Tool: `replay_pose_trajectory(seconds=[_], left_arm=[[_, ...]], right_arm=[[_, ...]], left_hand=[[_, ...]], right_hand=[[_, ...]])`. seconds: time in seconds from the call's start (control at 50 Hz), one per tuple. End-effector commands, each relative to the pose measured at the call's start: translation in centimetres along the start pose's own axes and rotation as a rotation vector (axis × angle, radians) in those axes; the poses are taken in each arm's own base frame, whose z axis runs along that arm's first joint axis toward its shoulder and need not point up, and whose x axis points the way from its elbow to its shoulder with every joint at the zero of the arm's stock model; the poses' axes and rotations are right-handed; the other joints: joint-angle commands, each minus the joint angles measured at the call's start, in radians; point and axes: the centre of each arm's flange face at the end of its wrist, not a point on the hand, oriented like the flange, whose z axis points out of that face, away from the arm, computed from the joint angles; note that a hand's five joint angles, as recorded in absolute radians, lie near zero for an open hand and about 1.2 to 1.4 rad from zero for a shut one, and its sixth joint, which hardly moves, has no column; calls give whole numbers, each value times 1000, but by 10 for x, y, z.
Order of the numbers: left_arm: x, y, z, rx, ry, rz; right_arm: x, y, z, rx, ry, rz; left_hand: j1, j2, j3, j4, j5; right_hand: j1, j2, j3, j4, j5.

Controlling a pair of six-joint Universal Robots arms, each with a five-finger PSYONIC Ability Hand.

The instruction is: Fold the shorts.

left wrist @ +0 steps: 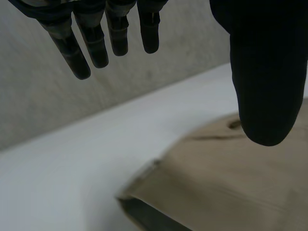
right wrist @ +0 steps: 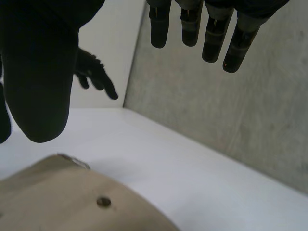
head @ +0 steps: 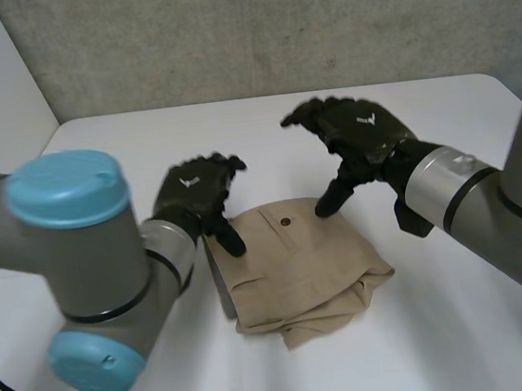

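Folded shorts [head: 296,266] lie mid-table [head: 124,140], buttoned pocket [head: 280,223] toward the far edge; the open left hand [head: 196,195] hides a corner, and the right hand [head: 357,134] hovers open.

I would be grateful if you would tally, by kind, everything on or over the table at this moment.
shorts: 1, tan, lying folded
hands: 2, black, both open and holding nothing: left hand, right hand
table: 1, white
Total: 4
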Motion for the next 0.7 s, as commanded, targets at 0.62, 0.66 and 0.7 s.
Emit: replay_pose_trajectory(seconds=[0.62, 0.66, 0.7], left_arm=[[16, 70, 10, -284, -33, 15], [17, 66, 9, -275, -29, 22], [17, 64, 8, -269, -26, 21]], right_arm=[[31, 109, 16, -399, 106, -264], [30, 98, 15, -337, 125, -287], [31, 84, 13, -266, 155, -298]], left_hand=[[-32, -12, -31, -15, -8], [-32, -12, -31, -15, -8], [-32, -12, -31, -15, -8]], right_hand=[[-32, -46, -37, -65, -71], [-32, -46, -37, -65, -71], [-32, -46, -37, -65, -71]])
